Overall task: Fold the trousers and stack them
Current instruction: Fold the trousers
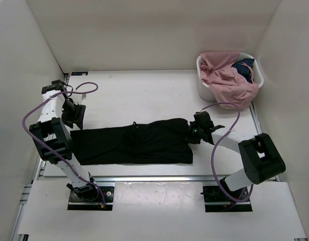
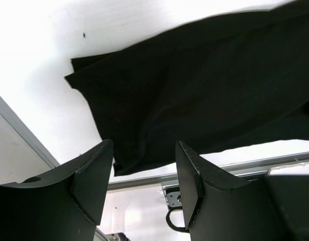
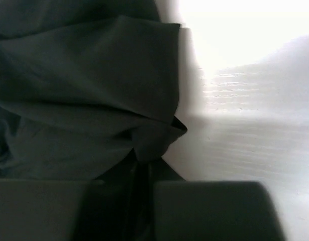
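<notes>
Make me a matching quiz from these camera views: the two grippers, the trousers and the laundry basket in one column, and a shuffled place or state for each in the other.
Column one:
1. left gripper
2. right gripper
3. trousers
4. basket

Column two:
A. at the far right corner of the table, holding pink clothing
B. open and empty
C. spread out between the two arms
D. shut on black fabric

Pairs: 1-B, 2-D, 3-C, 4-A
</notes>
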Tool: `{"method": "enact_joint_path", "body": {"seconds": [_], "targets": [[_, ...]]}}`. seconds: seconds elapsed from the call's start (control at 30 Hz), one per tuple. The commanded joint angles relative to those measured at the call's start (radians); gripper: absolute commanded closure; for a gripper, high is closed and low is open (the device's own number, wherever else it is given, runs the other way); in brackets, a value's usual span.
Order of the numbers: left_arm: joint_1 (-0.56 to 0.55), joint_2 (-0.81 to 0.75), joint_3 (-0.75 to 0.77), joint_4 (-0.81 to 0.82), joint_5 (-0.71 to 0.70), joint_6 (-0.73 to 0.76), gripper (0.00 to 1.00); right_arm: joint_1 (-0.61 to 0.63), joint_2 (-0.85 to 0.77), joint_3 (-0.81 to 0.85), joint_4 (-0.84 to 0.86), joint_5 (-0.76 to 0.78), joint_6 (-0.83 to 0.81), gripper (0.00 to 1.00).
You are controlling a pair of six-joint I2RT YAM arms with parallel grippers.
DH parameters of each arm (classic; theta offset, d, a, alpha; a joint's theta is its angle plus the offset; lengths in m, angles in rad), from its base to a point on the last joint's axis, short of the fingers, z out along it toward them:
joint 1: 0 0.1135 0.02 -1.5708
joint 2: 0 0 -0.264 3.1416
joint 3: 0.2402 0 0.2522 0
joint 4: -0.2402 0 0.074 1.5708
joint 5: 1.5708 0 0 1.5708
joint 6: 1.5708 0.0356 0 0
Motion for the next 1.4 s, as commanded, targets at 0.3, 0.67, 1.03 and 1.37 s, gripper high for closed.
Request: {"method": "enact_joint_path", "body": {"seconds": [0.3,0.67,1.03,1.37], "targets": [[0.003,-0.044,-0.048,0.044,0.045,-0.004,0.36,-0.209,-0.371,0.153,-0.587,0.274,-0.040,1.00],[-0.007,0.022,-0.033,0.044,0.079,0.027,0.36,0.091,-0.116,0.812,-1.094,0.545,-0.063,1.00],[-0.007,0.042,-0.051,0.053,0.053,0.059,0.36,0.542,0.597,1.520,-1.346,0.530,0.161,1.00],[-0.034,0.137,-0.080,0.075,0.181,0.018,0.38,0.644,0.635,1.381,-1.084,0.505,0.253,1.00]]}}
